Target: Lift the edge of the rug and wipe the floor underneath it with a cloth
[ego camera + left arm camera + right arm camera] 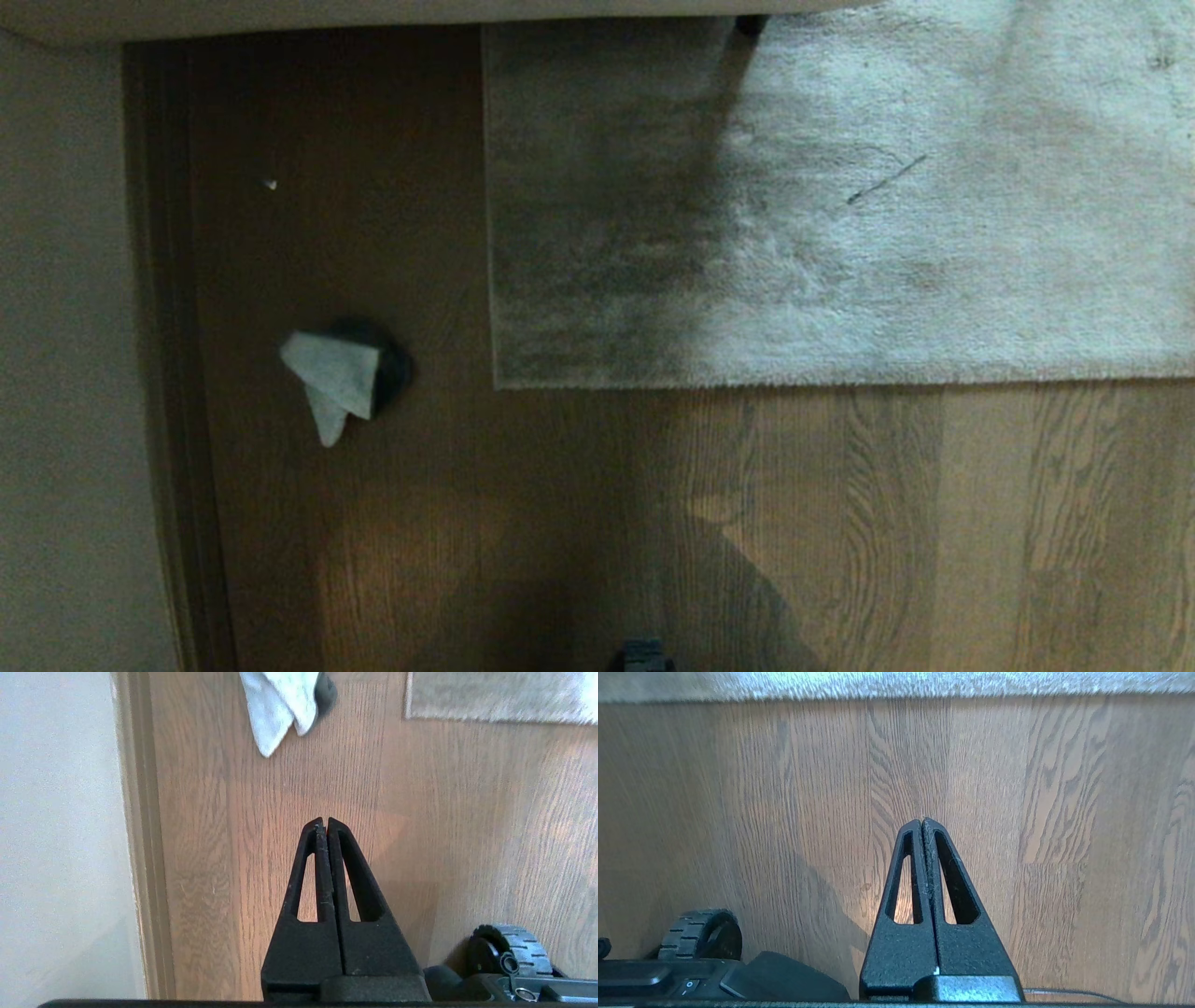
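A large light grey plush rug (840,205) lies flat on the brown wooden floor (840,523), its straight edge (794,381) and near corner (497,383) facing me. The small pale cloth (329,378) lies crumpled on the floor, left of the rug corner, draped over a dark round thing (392,369). In the left wrist view the cloth (280,704) lies well beyond my left gripper (324,820), which is shut and empty. My right gripper (922,821) is shut and empty above bare floor, short of the rug edge (896,690). Neither arm shows in the head view.
A pale wall with a wooden skirting strip (173,373) runs along the left. A pale furniture edge (373,14) crosses the far side. My base's wheels (509,949) (703,933) stand on the floor close to both grippers.
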